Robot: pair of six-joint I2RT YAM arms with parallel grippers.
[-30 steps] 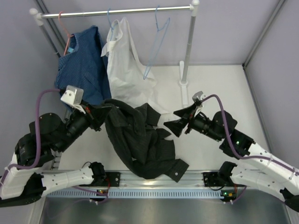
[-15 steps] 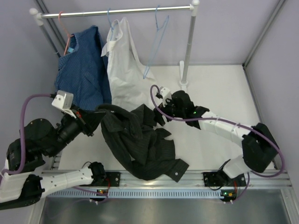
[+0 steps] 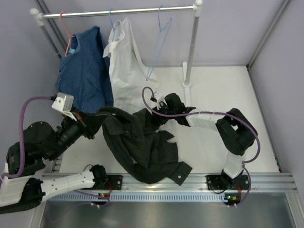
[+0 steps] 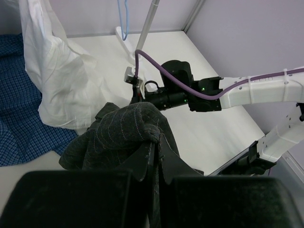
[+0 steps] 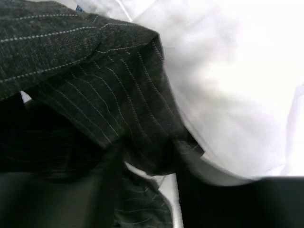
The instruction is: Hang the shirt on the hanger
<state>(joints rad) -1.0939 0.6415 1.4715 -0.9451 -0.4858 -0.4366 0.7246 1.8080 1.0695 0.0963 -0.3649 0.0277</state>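
The black pinstriped shirt is seen crumpled on the white counter, in the lower middle of the top view, with one cuff lying near the bottom edge. Its left side is drawn up toward the left claw. That claw is closed, and a fold of the shirt is bunched over its tips in the left wrist view. The right claw is set against the shirt's upper edge at the centre of the frame, just beside the hem of the white shirt. In the right wrist view, striped cloth is seen between its blurred fingers, but it cannot be told whether the cloth is pinched. The light-blue wire hanger is hung bare on the rail at the upper middle, right of the white shirt. A blue shirt is hung at the upper left.
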